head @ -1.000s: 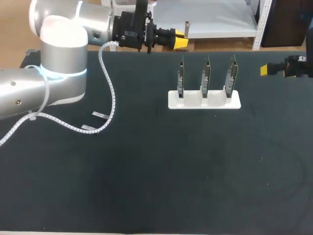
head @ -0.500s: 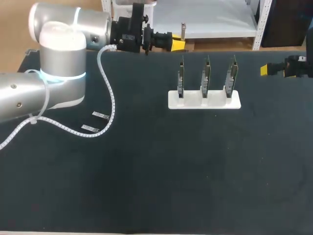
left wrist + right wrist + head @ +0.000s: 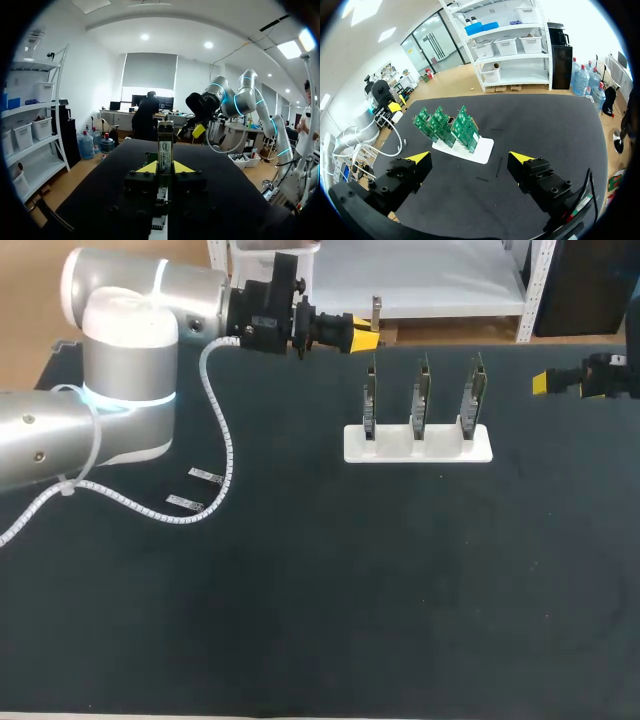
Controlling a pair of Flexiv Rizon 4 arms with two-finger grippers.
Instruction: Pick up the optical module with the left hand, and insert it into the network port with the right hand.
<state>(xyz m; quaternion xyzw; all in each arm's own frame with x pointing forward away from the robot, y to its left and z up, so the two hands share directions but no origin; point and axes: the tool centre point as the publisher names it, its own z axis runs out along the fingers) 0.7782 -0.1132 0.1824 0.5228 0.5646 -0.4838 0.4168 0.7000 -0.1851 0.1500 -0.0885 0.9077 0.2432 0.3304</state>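
The optical module (image 3: 376, 308) is a slim grey bar standing upright in my left gripper (image 3: 366, 337), which is shut on it near the table's far edge, left of the boards. In the left wrist view the module (image 3: 165, 146) rises between the yellow tips of the left gripper (image 3: 165, 168). Three green circuit boards (image 3: 421, 392) stand in a white holder (image 3: 418, 445) at the back middle; their ports are too small to make out. My right gripper (image 3: 560, 383) hangs open at the table's right edge, and in its own view the right gripper (image 3: 470, 158) faces the boards (image 3: 447, 126) from a distance.
Two small grey strips (image 3: 205, 476) (image 3: 181, 502) lie on the black mat (image 3: 330, 590) at the left, under the left arm's white cable (image 3: 222, 420). A few thin dark strips (image 3: 497, 167) lie near the holder (image 3: 481, 150).
My left wrist has turned and shifted slightly along the far edge, the module still in its grip. The right arm has kept still.
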